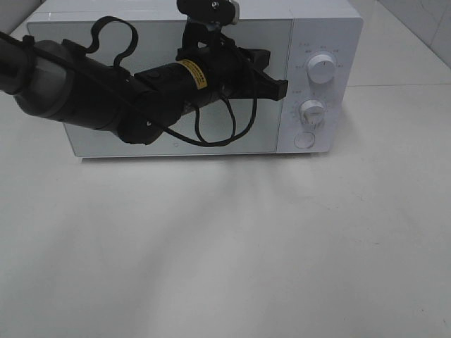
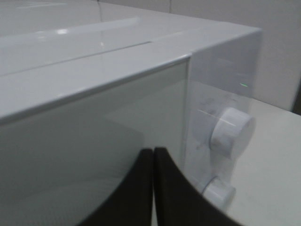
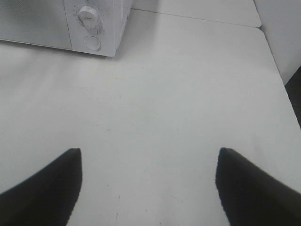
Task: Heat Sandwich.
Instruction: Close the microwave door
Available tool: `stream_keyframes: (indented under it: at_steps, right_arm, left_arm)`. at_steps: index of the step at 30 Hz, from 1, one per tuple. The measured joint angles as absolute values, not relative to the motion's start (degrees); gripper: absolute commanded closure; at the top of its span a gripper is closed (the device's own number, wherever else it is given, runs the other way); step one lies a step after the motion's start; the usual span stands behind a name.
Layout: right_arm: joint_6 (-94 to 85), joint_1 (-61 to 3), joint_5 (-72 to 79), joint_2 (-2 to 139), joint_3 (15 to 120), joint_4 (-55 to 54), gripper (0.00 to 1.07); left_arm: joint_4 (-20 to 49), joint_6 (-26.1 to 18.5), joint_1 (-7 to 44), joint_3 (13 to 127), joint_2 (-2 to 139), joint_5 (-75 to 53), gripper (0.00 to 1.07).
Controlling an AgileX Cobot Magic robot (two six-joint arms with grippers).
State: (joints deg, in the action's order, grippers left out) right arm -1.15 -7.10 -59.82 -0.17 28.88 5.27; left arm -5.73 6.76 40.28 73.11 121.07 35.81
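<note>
The sandwich is out of view in every frame. The white microwave (image 1: 338, 35) stands at the back of the table with its door closed. My left gripper (image 1: 282, 88) reaches across the door from the left. It is shut and holds nothing, with its tips at the door's right edge beside the control panel. In the left wrist view the left gripper (image 2: 154, 149) has its fingers pressed together in front of the door glass of the microwave (image 2: 94, 70). My right gripper (image 3: 148, 153) is open and empty above bare table, a good way in front of the microwave (image 3: 37, 23).
The panel carries an upper knob (image 1: 323, 68), a lower knob (image 1: 312, 111) and a round button (image 1: 304, 139). The left arm's black cable loops hang over the door. White tabletop (image 1: 225, 246) stretches in front of the microwave.
</note>
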Motion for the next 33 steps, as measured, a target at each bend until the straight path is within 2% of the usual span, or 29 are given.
stream_keyframes:
  at_steps: [33]
  right_arm:
    - [-1.1, -7.1, -59.8, -0.2, 28.9, 5.3, 0.31]
  left_arm:
    - [-4.4, 6.8, 40.8, 72.8, 119.4, 29.7, 1.06]
